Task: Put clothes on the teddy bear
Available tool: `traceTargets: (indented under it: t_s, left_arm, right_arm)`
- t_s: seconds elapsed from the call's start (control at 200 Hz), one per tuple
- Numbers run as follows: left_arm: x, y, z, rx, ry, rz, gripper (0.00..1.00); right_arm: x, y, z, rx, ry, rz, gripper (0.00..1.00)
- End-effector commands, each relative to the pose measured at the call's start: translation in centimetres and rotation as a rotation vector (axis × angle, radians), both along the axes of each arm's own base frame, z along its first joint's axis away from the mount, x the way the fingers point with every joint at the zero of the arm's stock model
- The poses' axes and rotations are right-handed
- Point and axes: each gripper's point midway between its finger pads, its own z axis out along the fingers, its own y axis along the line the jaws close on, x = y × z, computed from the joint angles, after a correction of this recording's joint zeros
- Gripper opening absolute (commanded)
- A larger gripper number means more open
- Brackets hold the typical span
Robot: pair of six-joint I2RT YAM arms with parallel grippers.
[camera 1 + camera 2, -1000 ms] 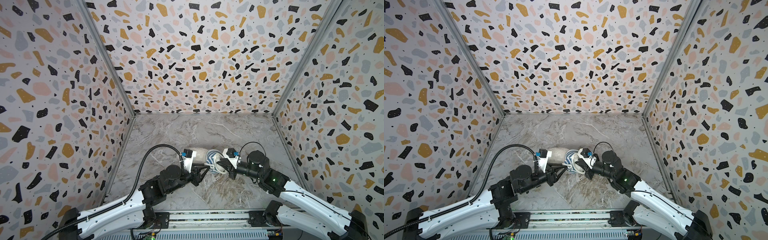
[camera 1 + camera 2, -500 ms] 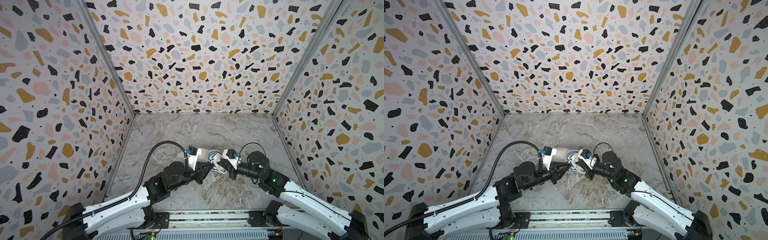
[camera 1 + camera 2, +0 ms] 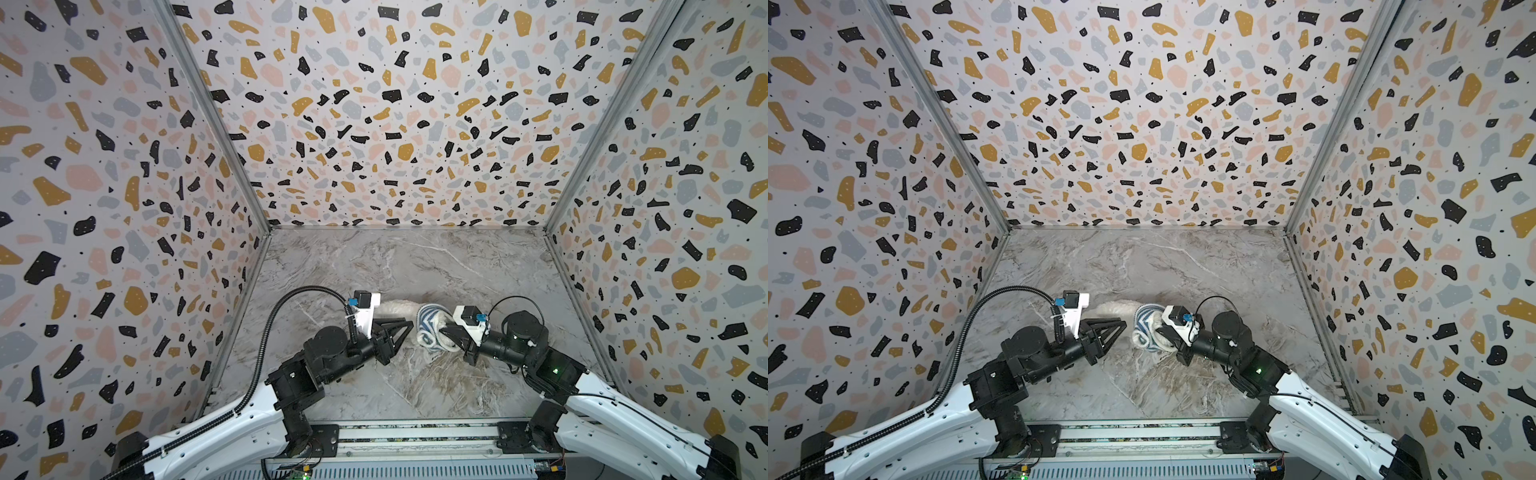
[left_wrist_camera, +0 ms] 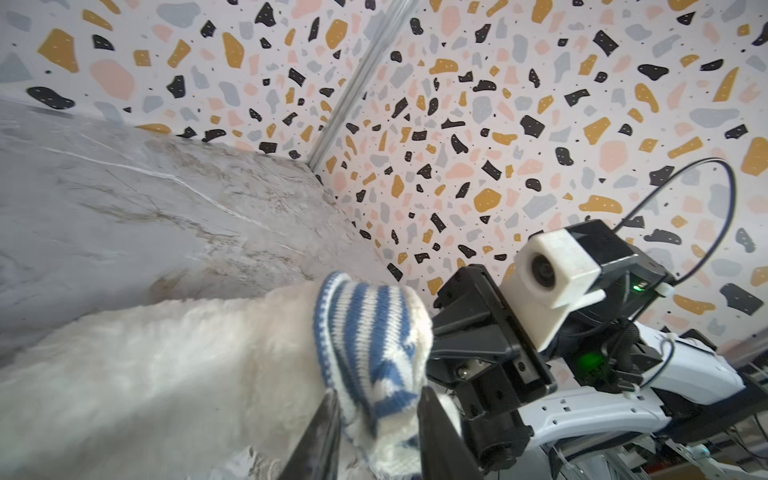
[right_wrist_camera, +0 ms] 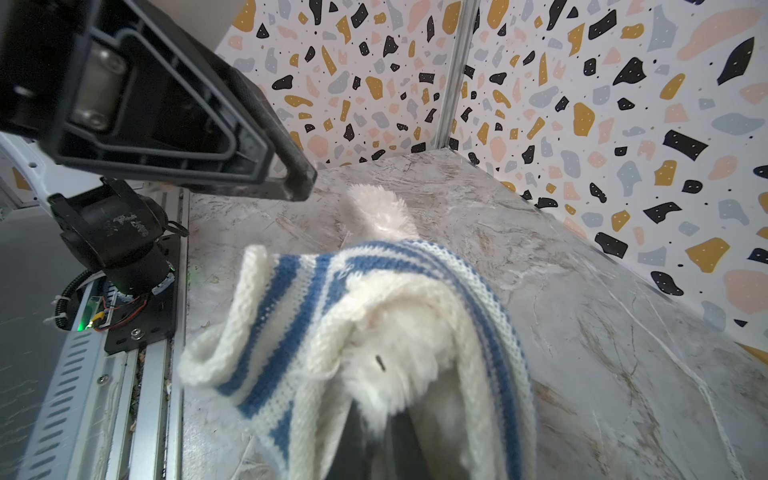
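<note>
In both top views my left arm reaches in low from the left. The left gripper [image 3: 409, 327] points level at the striped shirt [image 3: 430, 328], with its jaws a little apart, just short of the knit and holding nothing. My right gripper [image 3: 444, 331] comes in from the opposite side, closed and buried in the shirt. The teddy bear [image 3: 392, 309] lies on the marble table [image 3: 415, 257] between my two wrists, the shirt bunched over one end. Open marble runs from it to the back wall [image 3: 395, 124].

Left wrist view: my fingers [image 4: 326, 432] flank the striped shirt [image 4: 365, 332] at its hem. The teddy bear [image 4: 166, 374] stretches away beside it. My right arm's camera block [image 4: 552, 266] crowds in close behind the knit.

Right wrist view: the right gripper [image 5: 374, 440] sits pressed shut under fur and knit, and I cannot tell which it pinches. A left finger [image 5: 286, 178] hangs above, apart from the striped shirt [image 5: 299, 291]. The front rail [image 5: 83, 374] runs alongside.
</note>
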Motion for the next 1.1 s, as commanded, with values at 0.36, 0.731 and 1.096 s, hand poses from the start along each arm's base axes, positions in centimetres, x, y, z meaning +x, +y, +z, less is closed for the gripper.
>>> traceTargets:
  t_s: [0.36, 0.731, 1.096]
  left_arm:
    - [0.2, -1.9, -1.6, 0.006, 0.057, -0.055, 0.32]
    - [-0.5, -3.0, -0.7, -0.056, 0.054, -0.125, 0.38]
    - [-0.1, -2.5, -0.8, -0.035, 0.054, -0.083, 0.04]
  right_arm:
    - [-1.2, 0.4, 3.2, 0.091, -0.087, 0.078, 0.0]
    - [-0.9, 0.4, 2.8, 0.076, -0.085, 0.062, 0.0]
    - [-0.9, 0.1, 3.1, 0.076, -0.098, 0.051, 0.0]
